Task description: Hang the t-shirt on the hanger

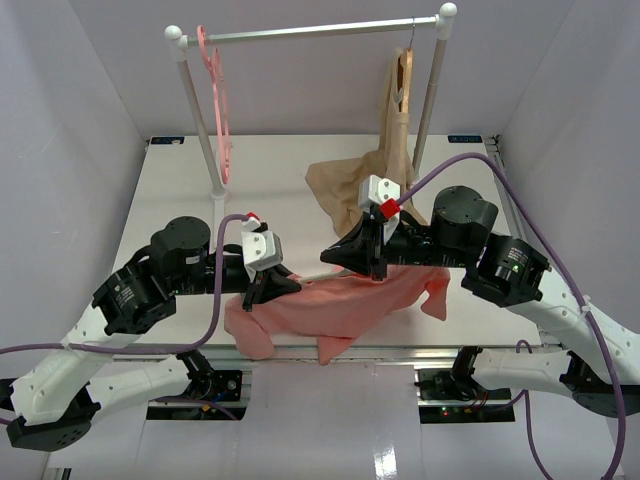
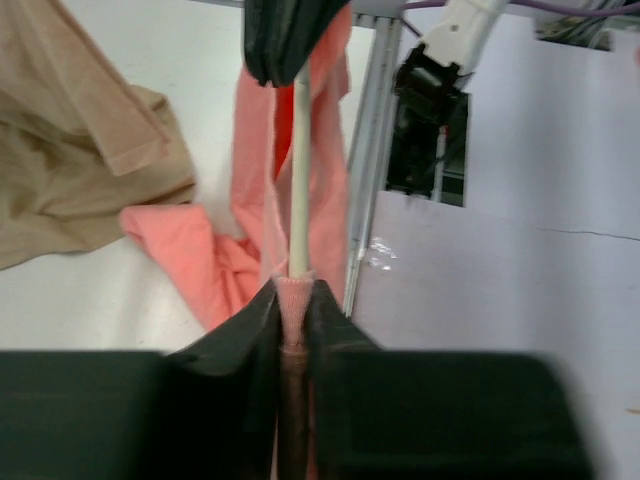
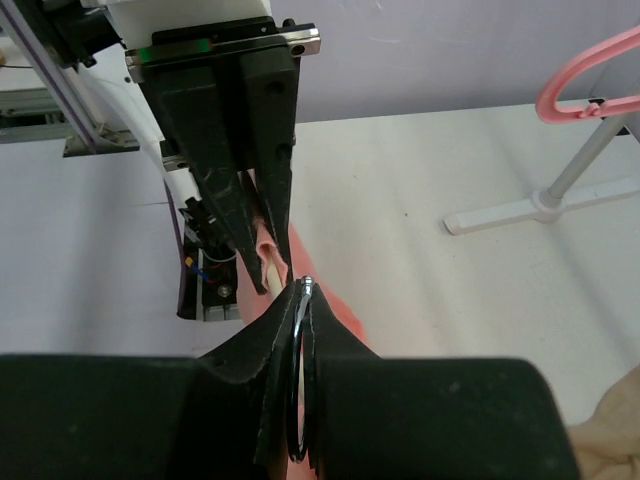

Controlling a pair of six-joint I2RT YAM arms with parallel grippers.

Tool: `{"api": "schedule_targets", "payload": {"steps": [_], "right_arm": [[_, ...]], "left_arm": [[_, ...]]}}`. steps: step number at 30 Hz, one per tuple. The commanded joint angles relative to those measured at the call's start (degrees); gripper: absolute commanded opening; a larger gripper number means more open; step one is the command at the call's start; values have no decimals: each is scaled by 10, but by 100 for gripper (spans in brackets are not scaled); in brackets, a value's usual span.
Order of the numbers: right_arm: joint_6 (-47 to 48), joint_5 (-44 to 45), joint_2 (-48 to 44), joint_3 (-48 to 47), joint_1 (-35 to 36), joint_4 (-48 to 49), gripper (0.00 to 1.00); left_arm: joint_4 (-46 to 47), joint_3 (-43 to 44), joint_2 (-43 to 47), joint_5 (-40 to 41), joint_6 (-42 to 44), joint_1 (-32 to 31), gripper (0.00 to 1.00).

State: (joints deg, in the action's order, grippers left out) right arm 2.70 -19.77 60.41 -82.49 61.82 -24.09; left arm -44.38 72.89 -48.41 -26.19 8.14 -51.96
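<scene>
The salmon-pink t-shirt (image 1: 340, 305) lies bunched at the table's front edge, with parts drooping over it. My left gripper (image 1: 266, 288) is shut on a fold of the t-shirt (image 2: 255, 160), with the cream-white arm of the hanger (image 2: 298, 170) running out of that fold from between the fingers (image 2: 292, 290). The arm runs straight to my right gripper (image 2: 285, 45). My right gripper (image 1: 365, 265) is shut on the hanger's silver hook (image 3: 303, 300). The left gripper (image 3: 255, 250) faces it closely, with pink fabric and the cream arm (image 3: 268, 268) between its jaws. Most of the hanger is hidden.
A clothes rack (image 1: 310, 30) stands at the back, holding a pink hanger (image 1: 215, 90) and a beige garment (image 1: 370, 180) on a brown wooden hanger. The beige fabric spreads on the table behind the grippers (image 2: 70, 150). The rack's foot (image 3: 540, 205) is on the table to the left.
</scene>
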Motion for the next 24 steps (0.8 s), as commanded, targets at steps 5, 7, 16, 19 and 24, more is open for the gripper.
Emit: {"api": "schedule_targets", "payload": {"steps": [5, 7, 16, 19, 24], "right_arm": [[-18, -76, -19, -12, -1, 77, 8], [-12, -84, -21, -13, 0, 77, 8], [39, -107, -14, -34, -1, 6, 42], [84, -87, -25, -40, -1, -66, 90], [86, -21, -114, 35, -1, -118, 100]], "left_arm": [[14, -7, 17, -81, 28, -1, 0], [13, -10, 25, -90, 31, -1, 0], [5, -9, 47, -102, 29, -1, 0], [5, -21, 56, -106, 26, -1, 0], [0, -49, 68, -107, 24, -1, 0]]}}
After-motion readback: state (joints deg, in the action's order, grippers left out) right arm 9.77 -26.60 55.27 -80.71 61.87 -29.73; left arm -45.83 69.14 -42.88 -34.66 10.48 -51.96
